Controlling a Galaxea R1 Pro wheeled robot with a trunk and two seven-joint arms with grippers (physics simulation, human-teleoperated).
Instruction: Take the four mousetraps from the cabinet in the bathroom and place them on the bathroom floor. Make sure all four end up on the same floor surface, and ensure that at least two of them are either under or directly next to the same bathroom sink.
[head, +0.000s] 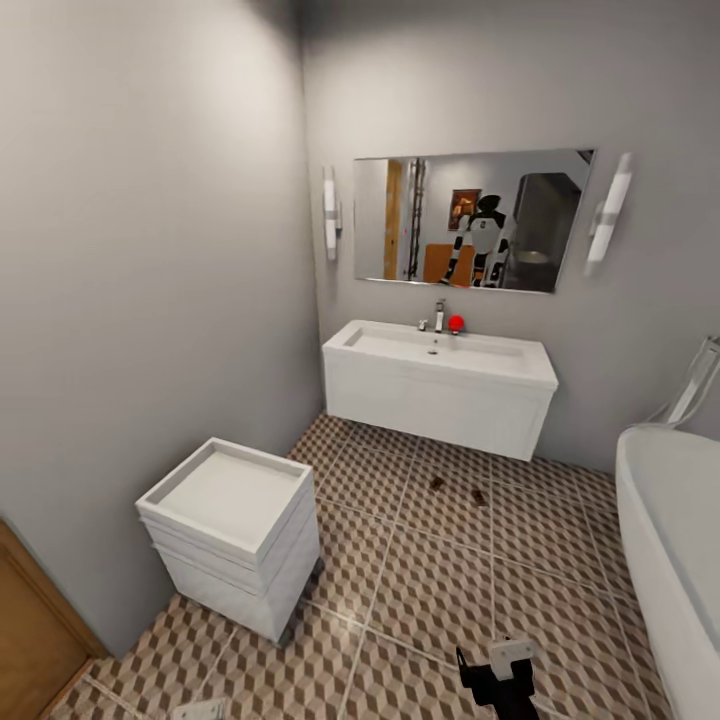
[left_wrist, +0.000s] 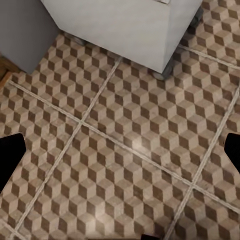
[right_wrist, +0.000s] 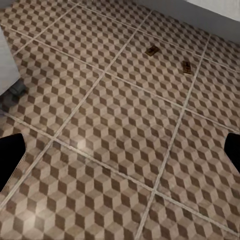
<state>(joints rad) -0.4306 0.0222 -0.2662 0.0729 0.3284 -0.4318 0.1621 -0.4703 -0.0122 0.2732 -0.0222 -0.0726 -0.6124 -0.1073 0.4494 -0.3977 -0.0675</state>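
Two mousetraps (head: 437, 483) (head: 479, 496) lie flat on the cube-patterned bathroom floor (head: 420, 590), just in front of the white wall-hung sink (head: 440, 385). The right wrist view shows the same pair, mousetrap (right_wrist: 153, 50) and mousetrap (right_wrist: 187, 67), well ahead of my right gripper (right_wrist: 120, 155). That gripper is open and empty, and it shows low in the head view as right gripper (head: 497, 682). My left gripper (left_wrist: 120, 155) is open too, over bare tiles near a white drawer unit (left_wrist: 115, 25). The cabinet is in view.
The white drawer unit (head: 230, 535) stands against the left wall. A white bathtub (head: 675, 560) lines the right side. A mirror (head: 470, 220) hangs over the sink, and a wooden panel (head: 30, 625) sits at the lower left. Open tiles lie between unit and tub.
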